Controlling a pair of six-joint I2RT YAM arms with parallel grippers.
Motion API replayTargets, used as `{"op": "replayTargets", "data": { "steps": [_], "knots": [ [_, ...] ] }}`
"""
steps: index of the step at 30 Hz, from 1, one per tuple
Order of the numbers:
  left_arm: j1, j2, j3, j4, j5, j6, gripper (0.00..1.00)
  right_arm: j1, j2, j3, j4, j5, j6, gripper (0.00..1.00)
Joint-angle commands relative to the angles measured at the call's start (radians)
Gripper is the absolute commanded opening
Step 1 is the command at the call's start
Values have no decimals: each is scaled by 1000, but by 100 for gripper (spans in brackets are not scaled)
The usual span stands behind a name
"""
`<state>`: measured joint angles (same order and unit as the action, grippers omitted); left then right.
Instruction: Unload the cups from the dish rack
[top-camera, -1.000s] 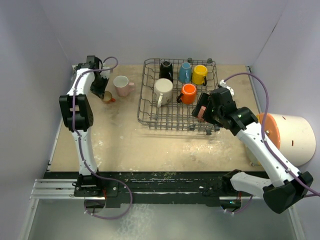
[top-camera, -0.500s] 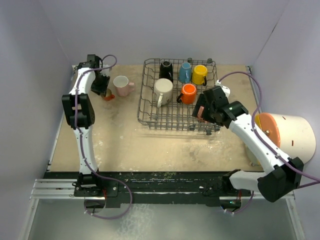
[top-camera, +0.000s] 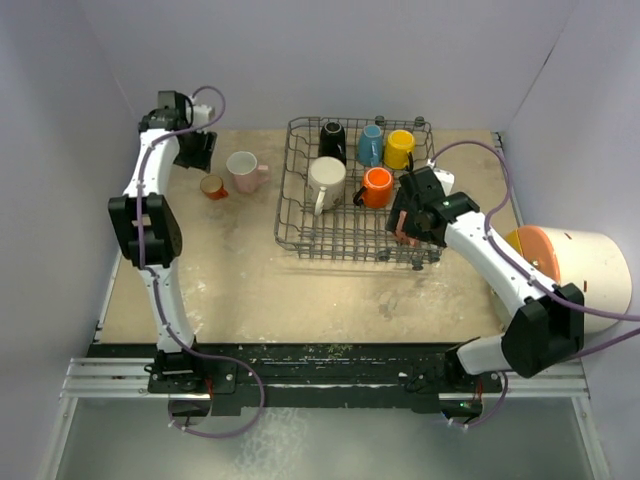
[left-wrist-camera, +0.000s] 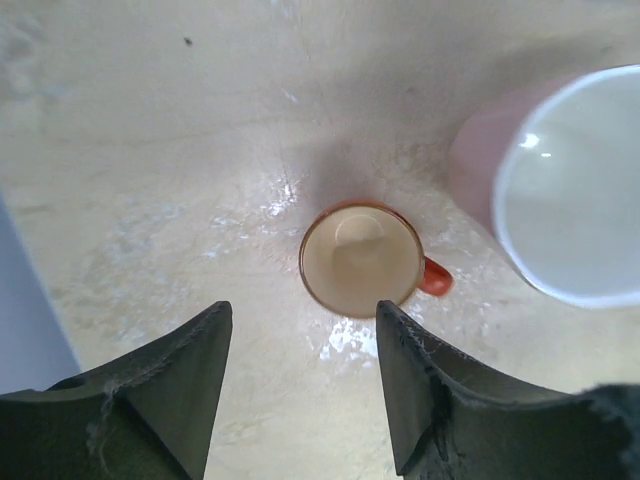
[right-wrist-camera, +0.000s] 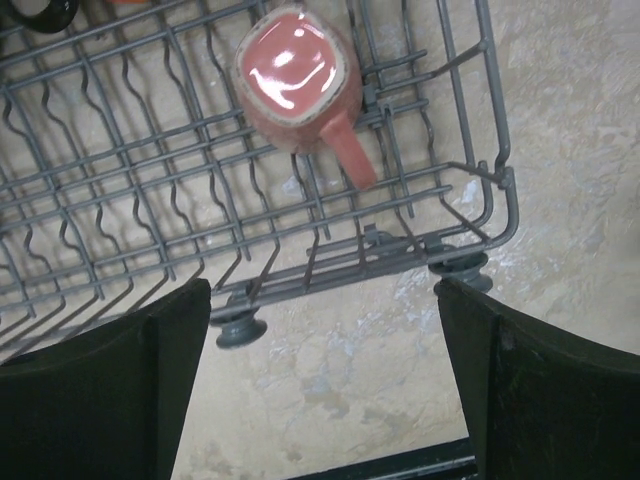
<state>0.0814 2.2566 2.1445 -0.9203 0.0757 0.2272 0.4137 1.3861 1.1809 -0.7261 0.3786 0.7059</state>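
Left arm (top-camera: 148, 215) is standing stretched along the left edge of the table (top-camera: 250, 290). Its wrist is bending over at the far-left corner, so the left claw (left-wrist-camera: 300, 330) is pointing down at a slant. This claw is released and empty, its two fingers (left-wrist-camera: 170, 400) standing apart with nothing between them. A small orange cup (left-wrist-camera: 360, 258) is sitting upright on the table below the claw, in line with the gap between the fingertips and clear of both. Its handle is pointing toward the side of the right-hand finger in the wrist view. A pink cup (left-wrist-camera: 560, 190) is standing on the table just beside it, further out on that same side, touching neither finger. Right arm (top-camera: 495, 265) is resting bent at the elbow, forearm angling toward the near right corner of the dish rack (top-camera: 350, 235). The right claw (right-wrist-camera: 320, 300) is hanging face-down above that corner. This claw is likewise released, fingers (right-wrist-camera: 100, 380) spreading wide and gripping nothing. A second pink cup (right-wrist-camera: 295, 80) is resting inside the rack below and ahead of the fingertips, roughly centred on the gap, handle pointing back toward the right-hand finger. Farther beyond the right claw, the rack is also holding an orange cup (top-camera: 376, 186), a white cup (top-camera: 326, 180), a black cup (top-camera: 332, 140), a blue cup (top-camera: 371, 145) and a yellow cup (top-camera: 399, 149).
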Motion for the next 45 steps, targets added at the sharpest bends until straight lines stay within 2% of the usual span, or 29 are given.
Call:
{"op": "replayTargets", "data": {
  "steps": [1,2,5,8,11,12,17,19,22,28,31,35,37,39,42,45],
  "knots": [
    [13,-205,-5,4,92,25,63,-30,44,50,44,56,-51,94],
    [17,-236,-19,-16,125,34,74,-36,60,53,54,52,-62,92],
    [22,-358,-104,-61,237,63,85,-50,118,68,84,38,-97,85],
    [24,-466,-225,-109,359,96,92,-65,169,76,122,18,-133,78],
    [24,-574,-366,-112,431,121,93,-93,218,81,151,-17,-161,73],
    [24,-608,-407,-109,446,130,100,-99,230,80,160,-27,-171,73],
    [24,-744,-539,-64,426,137,99,-114,273,52,221,-77,-210,73],
    [26,-782,-554,-50,396,138,99,-115,287,36,244,-101,-219,72],
    [35,-806,-565,-77,433,160,99,-115,311,16,276,-129,-230,69],
    [35,-815,-578,-99,450,140,99,-112,327,-25,332,-122,-232,47],
    [35,-814,-573,-104,458,133,99,-107,301,-66,363,-141,-216,43],
    [35,-815,-557,-107,479,116,99,-100,274,-96,370,-143,-206,45],
    [35,-816,-550,-110,491,106,99,-93,268,-102,366,-139,-205,62],
    [35,-821,-545,-110,500,101,99,-88,263,-106,361,-137,-205,67],
    [35,-827,-543,-110,502,95,99,-87,239,-113,352,-122,-201,66],
    [35,-830,-544,-111,494,92,99,-87,230,-111,317,-112,-189,61]
  ]
}}
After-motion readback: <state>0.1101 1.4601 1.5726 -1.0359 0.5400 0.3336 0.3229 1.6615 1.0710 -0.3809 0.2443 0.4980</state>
